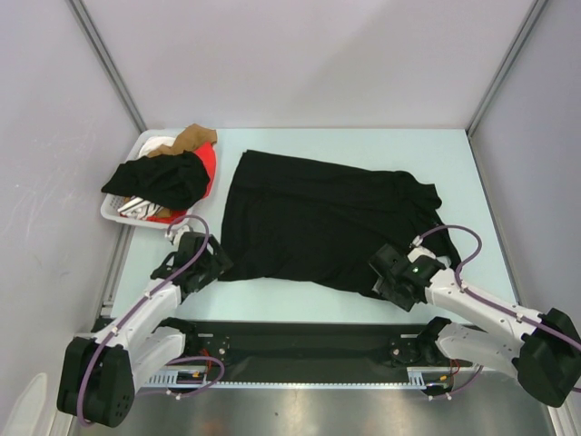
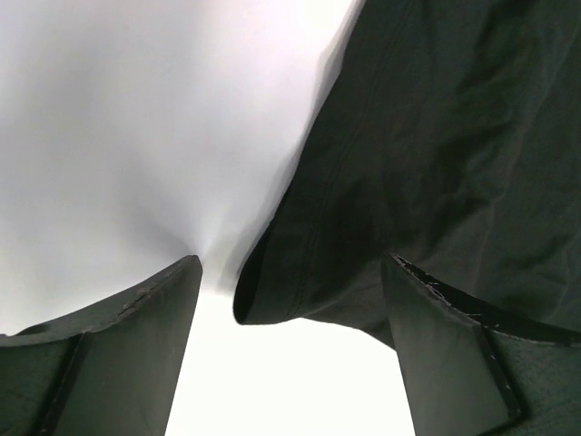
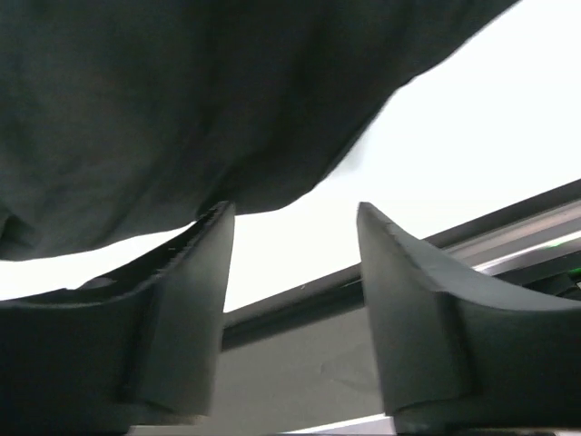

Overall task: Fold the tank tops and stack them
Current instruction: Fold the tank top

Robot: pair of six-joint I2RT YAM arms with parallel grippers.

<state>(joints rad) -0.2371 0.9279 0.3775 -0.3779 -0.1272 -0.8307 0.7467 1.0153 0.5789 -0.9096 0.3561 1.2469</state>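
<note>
From above, the black tank top (image 1: 318, 218) lay spread flat across the middle of the table (image 1: 363, 145), rumpled at its 3 o'clock end. The red tank top (image 1: 210, 163) sat heaped with other clothes in the white basket (image 1: 113, 211) at 10 o'clock. Your left gripper (image 1: 211, 262) sat at the black cloth's 7 o'clock corner, and your right gripper (image 1: 386, 272) was at its 5 o'clock edge.

From the left wrist, the jaws stood apart and held nothing. The stitched hem corner lay between the fingers (image 2: 136, 336), toward 12 o'clock.

From the right wrist, the jaws were also parted and empty. The cloth's edge hung at 11 o'clock, close to one fingertip, but you could not tell whether it touched.

The fabric looked thin, light and limp, so it would likely sag and crease when lifted. The doubled hem at the two near corners seemed your firmest hold, and pinching both would let you lift them evenly.
</note>
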